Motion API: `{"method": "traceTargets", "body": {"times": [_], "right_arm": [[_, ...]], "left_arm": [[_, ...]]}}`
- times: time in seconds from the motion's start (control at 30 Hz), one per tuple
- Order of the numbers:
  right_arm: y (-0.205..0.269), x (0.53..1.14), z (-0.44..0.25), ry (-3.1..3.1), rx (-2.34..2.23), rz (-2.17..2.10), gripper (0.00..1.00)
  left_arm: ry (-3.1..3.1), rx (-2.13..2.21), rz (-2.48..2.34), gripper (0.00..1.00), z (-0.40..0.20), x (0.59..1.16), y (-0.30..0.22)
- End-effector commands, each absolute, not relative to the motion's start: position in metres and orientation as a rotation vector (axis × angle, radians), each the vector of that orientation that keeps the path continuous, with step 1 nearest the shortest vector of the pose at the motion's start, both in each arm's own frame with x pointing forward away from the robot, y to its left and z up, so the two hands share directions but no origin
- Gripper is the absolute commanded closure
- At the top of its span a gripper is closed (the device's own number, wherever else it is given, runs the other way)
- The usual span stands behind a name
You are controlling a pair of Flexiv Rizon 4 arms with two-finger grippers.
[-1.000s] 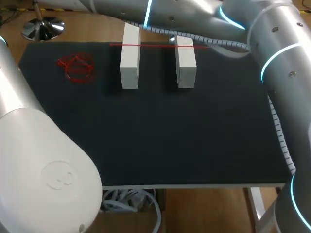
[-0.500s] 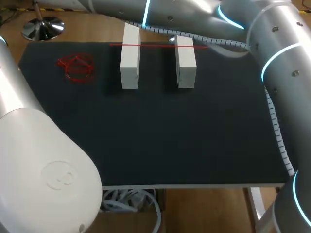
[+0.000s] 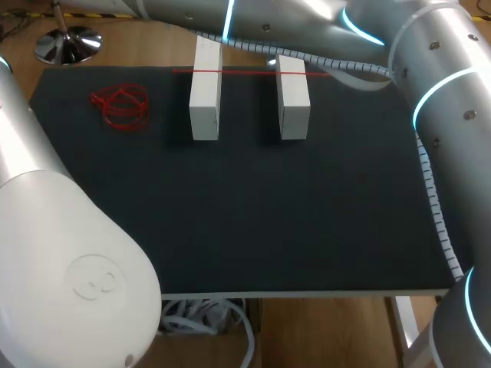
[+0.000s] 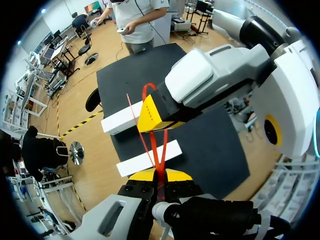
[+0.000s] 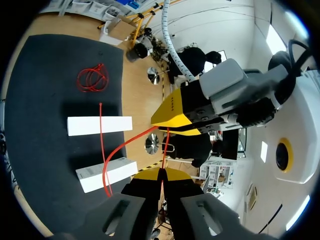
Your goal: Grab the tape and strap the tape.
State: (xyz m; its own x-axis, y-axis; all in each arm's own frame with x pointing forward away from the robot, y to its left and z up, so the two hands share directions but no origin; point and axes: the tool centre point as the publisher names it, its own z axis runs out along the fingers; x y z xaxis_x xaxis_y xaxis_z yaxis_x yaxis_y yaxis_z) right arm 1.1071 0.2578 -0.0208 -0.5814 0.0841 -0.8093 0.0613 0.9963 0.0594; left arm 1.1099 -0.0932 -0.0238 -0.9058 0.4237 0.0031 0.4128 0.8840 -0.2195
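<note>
A straight red tape [image 3: 245, 72] lies across the far ends of two white blocks [image 3: 205, 90] [image 3: 293, 96] on the black mat [image 3: 253, 215]. Both grippers are outside the head view. In the left wrist view my left gripper [image 4: 159, 176] is shut on a thin red tape [image 4: 161, 150] that loops up to my right gripper [image 4: 155, 122] just ahead. In the right wrist view my right gripper [image 5: 162, 175] is shut on the same red tape [image 5: 165, 145], facing my left gripper [image 5: 172, 120]. A loose length curves down toward the blocks [image 5: 106, 175].
A tangled bundle of red tapes [image 3: 121, 106] lies on the mat's far left, also seen as the red bundle [image 5: 92, 79] in the right wrist view. My right arm's links and ribbed cable [image 3: 433, 207] run along the mat's right edge.
My right arm's upper links and cable have shifted slightly. The blocks, the straight tape and the bundle have not moved.
</note>
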Motion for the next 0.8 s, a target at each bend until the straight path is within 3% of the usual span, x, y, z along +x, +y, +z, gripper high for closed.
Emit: {"method": "traceTargets", "body": {"times": [0.03,0.8], "right_arm": [[0.262,1.110,-0.017,2.206,0.098,0.025,1.00],[0.273,1.108,-0.020,2.229,0.061,0.050,1.00]], "left_arm": [[-2.997,-0.667,0.330,1.00,-0.023,1.110,-0.094],[-2.997,-0.667,0.330,1.00,-0.023,1.110,-0.094]]}}
